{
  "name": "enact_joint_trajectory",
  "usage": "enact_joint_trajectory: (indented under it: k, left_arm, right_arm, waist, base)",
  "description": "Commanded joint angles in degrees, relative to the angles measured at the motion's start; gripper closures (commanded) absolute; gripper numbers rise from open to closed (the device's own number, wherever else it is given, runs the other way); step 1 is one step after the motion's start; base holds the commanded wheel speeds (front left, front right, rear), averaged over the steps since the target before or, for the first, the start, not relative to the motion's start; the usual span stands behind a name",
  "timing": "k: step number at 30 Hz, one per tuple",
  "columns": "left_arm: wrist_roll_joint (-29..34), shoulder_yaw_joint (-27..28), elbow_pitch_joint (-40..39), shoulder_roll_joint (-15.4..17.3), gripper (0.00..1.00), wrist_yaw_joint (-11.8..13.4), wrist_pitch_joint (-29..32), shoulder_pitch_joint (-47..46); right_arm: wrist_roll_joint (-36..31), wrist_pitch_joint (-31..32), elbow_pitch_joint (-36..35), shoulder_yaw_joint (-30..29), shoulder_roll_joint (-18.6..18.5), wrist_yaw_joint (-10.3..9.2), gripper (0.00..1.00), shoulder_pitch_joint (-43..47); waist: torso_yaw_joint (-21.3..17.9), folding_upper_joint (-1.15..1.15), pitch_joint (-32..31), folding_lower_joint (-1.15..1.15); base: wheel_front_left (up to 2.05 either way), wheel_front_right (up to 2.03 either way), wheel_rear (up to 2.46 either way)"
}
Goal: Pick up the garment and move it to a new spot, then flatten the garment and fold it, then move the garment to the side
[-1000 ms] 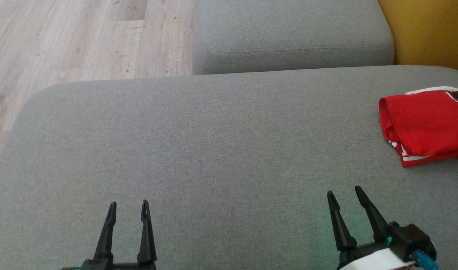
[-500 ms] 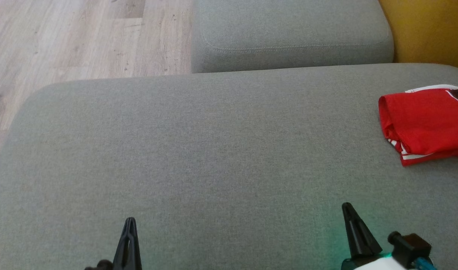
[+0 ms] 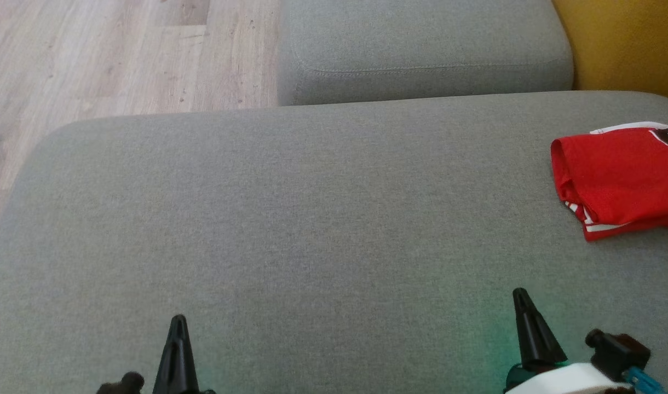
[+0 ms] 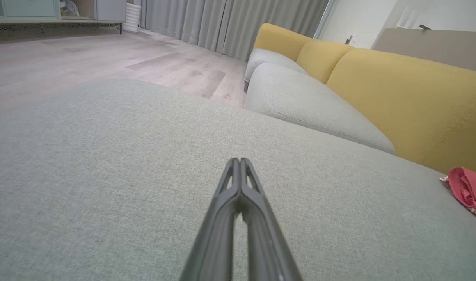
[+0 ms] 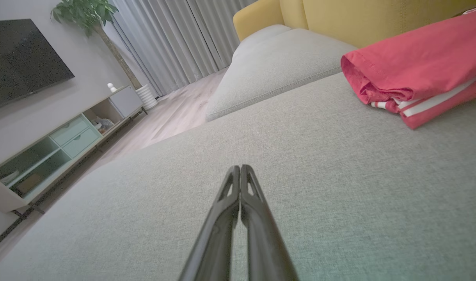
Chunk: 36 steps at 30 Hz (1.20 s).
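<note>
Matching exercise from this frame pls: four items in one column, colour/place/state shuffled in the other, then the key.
Column 1
1. garment
2. left gripper
3. sofa backrest
4. floor

Column 2
A. yellow
B. shut, holding nothing
C. pale wood
D. red, lying on the grey seat cushion, far right in the head view

Pairs: 1-D, 2-B, 3-A, 4-C
</note>
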Motion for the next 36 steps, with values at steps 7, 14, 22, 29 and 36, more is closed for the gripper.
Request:
enact_joint_trajectory:
  k: [7, 14, 22, 29, 36]
  left_arm:
    - [-6.14, 1.68, -0.81, 0.80, 1.00, -1.04, 1.12, -3.70]
    - [-11.07, 2.40, -0.34, 0.98, 1.00, -1.77, 2.09, -4.72]
    - [-16.66, 3.29, 0.12, 1.14, 1.00, -2.61, 3.25, -5.83]
    - [-21.51, 4.11, 0.57, 1.25, 1.00, -3.34, 4.31, -6.80]
    - [-26.33, 4.97, 1.04, 1.33, 1.00, -4.07, 5.39, -7.79]
  right_arm:
    - [6.12, 1.06, -1.44, -1.02, -0.71, -0.01, 1.00, -3.59]
    - [10.90, 2.05, -1.29, -1.72, -0.80, -0.01, 1.00, -4.43]
    - [16.32, 3.22, -1.11, -2.56, -0.88, -0.02, 1.00, -5.39]
    - [21.03, 4.27, -0.95, -3.34, -0.92, -0.02, 1.00, -6.23]
    - [25.72, 5.35, -0.79, -4.14, -0.94, -0.02, 1.00, -7.08]
  waist:
    - [-0.10, 0.00, 0.09, 0.00]
    - [-0.19, 0.00, 0.18, 0.00]
    - [-0.30, 0.00, 0.28, 0.00]
    - [-0.39, 0.00, 0.37, 0.00]
    - [-0.49, 0.00, 0.46, 0.00]
  base:
    - [0.00, 0.00, 0.00]
    - [0.00, 0.00, 0.00]
    - [0.00, 0.00, 0.00]
    - [0.00, 0.00, 0.00]
    - [0.00, 0.00, 0.00]
